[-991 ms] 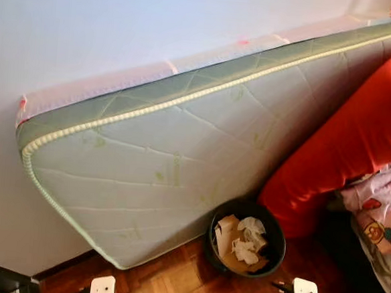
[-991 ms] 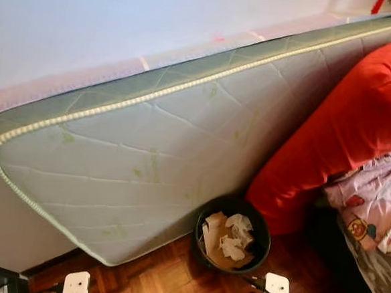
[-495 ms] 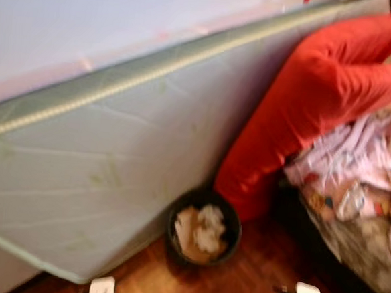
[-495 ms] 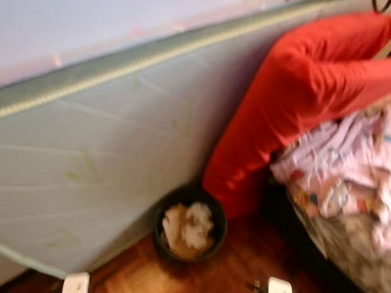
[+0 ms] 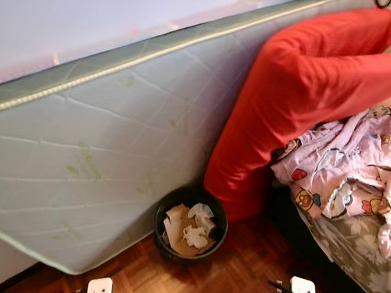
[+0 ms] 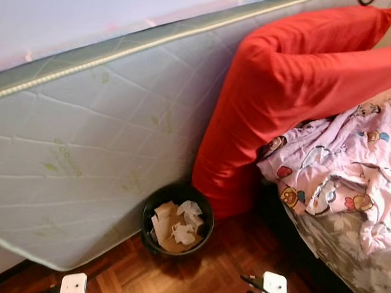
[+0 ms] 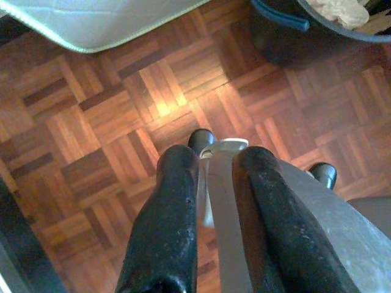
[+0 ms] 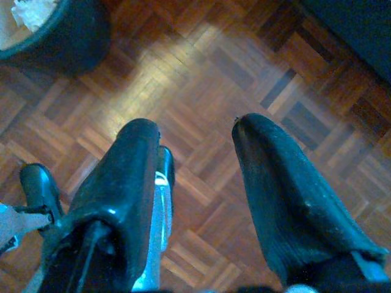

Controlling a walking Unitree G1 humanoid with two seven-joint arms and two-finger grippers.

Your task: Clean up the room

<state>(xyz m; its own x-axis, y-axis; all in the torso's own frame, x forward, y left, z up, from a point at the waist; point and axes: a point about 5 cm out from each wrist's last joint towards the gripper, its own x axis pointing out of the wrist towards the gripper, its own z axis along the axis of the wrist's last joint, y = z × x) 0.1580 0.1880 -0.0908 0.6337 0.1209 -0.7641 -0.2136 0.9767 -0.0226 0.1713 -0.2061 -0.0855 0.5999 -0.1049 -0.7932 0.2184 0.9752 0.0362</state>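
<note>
My right gripper [image 8: 195, 137] hangs with fingers apart over the parquet [image 8: 244, 67], near the bin [image 8: 58, 36].

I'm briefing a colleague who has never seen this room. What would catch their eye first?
The big red pillow stands out most, slumped against the pale quilted mattress that leans on edge against the wall. Next comes the rumpled pink cartoon-print blanket on the bed at the right. At the pillow's foot, on the parquet floor, sits a black wastebasket with crumpled paper and cardboard inside.
</note>
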